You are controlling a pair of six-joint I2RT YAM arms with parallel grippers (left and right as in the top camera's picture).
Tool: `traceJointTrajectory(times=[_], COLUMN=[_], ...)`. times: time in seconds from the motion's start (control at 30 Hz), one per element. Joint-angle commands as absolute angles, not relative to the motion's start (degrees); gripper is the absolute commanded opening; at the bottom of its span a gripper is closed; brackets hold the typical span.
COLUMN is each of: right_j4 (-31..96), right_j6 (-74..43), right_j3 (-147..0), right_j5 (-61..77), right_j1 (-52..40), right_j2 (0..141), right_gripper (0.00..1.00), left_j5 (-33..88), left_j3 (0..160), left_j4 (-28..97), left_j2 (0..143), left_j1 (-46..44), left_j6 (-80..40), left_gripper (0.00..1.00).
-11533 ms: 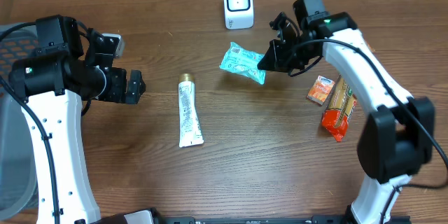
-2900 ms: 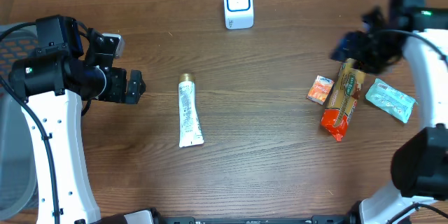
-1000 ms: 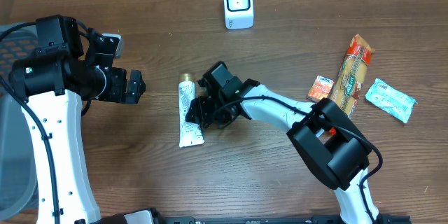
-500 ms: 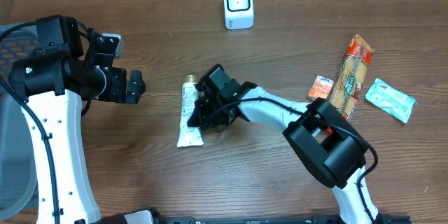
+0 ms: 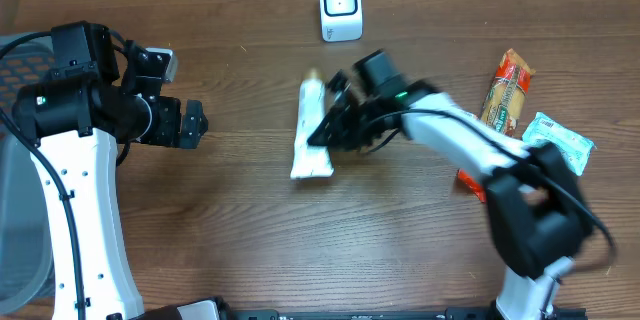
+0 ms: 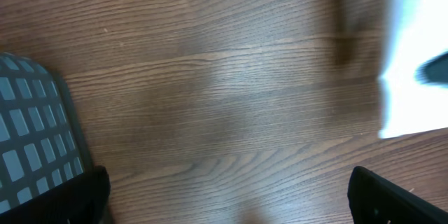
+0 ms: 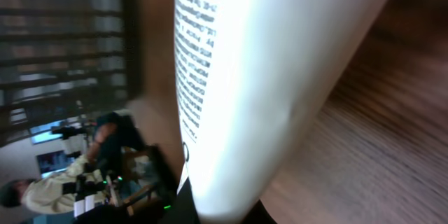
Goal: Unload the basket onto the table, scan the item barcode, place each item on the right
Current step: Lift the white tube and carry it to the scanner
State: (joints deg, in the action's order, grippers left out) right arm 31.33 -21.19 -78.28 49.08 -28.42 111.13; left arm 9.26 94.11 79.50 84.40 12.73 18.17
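On white tube (image 7: 280, 63), blurred black print (image 7: 199, 56), unreadable

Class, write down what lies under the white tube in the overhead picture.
Only wooden table shows around the white tube, which is gripped by the right end effector. The patch directly beneath the tube is covered, so it cannot be checked.

Left arm (image 5: 72, 195): white tubular links, black joint housings, thin black cable along the link. Right arm (image 5: 462, 138): white links, black joints. Left gripper (image 5: 196, 122) and right gripper (image 5: 325, 130): black.
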Motion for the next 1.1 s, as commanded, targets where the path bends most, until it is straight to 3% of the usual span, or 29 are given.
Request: traceJointTrajectory(times=[0.0, 0.2, 0.4, 0.6, 0.83, 0.93, 1.07], right_j4=[30.8, 31.3, 33.9, 46.5, 64.5, 63.8, 54.5], right_j6=[-15.4, -13.6, -14.6, -14.3, -5.6, 0.5, 11.1], right_j3=[-79.2, -79.2, -79.3, -87.4, -119.2, -128.9, -130.6], right_j5=[60.1, 66.1, 62.9, 33.6, -2.8, -14.2, -26.4], right_j1=[-22.8, -15.7, -13.7, -16.8, -24.2, -25.5, -25.8], right_j2=[99.2, 90.5, 87.7, 88.7, 104.5, 113.4, 120.9], right_gripper=[0.04, 0.04, 0.04, 0.03, 0.03, 0.03, 0.04], left_j5=[9.9, 9.9, 9.9, 9.9, 9.9, 9.9, 9.9], left_j3=[94.5, 94.5, 94.5, 94.5, 94.5, 94.5, 94.5], left_j4=[79.4, 79.4, 79.4, 79.4, 79.4, 79.4, 79.4], left_j2=[83.9, 83.9, 83.9, 83.9, 83.9, 83.9, 83.9], left_j1=[12.7, 12.7, 12.7, 12.7, 12.7, 12.7, 12.7], left_j6=[18.2, 18.2, 18.2, 18.2, 18.2, 18.2, 18.2], left_gripper=[1.0, 1.0, 1.0, 1.0, 1.0, 1.0, 1.0])
